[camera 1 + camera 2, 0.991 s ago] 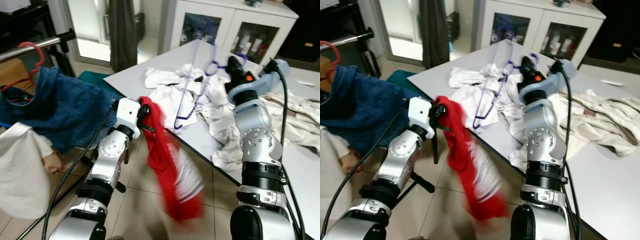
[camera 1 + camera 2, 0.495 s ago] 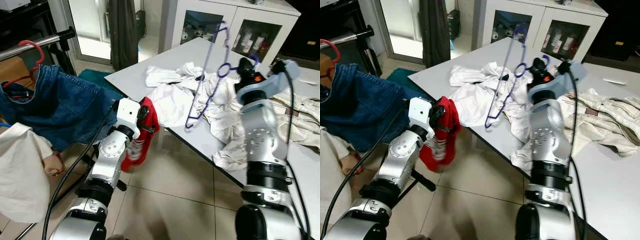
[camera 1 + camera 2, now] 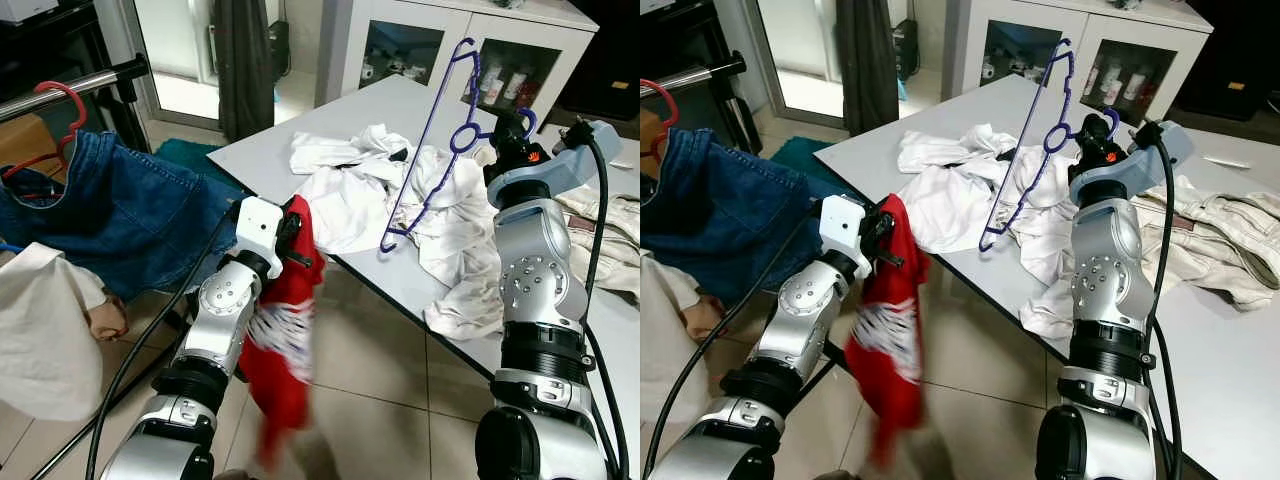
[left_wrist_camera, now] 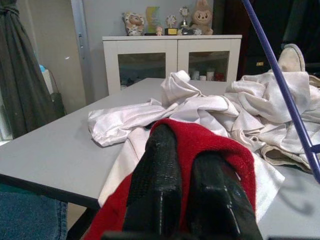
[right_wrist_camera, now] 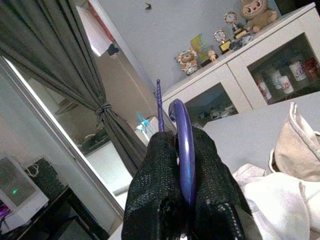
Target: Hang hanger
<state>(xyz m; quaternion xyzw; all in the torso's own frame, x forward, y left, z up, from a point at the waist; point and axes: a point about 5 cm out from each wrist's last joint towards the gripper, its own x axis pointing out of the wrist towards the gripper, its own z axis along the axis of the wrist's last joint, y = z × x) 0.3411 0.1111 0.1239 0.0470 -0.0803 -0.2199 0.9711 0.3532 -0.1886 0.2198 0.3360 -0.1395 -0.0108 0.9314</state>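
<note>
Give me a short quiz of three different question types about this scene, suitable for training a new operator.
1. True or false: the right gripper is closed on the hook of the purple hanger, which is lifted off the table.
2. Multiple choice: what does the left gripper hold? A) a white shirt B) a red garment C) blue jeans
3. Short answer: what hangs from the red hanger on the metal rail at the robot's left?

Key
1. True.
2. B, the red garment, which hangs toward the floor beside the table.
3. A blue denim garment.
</note>
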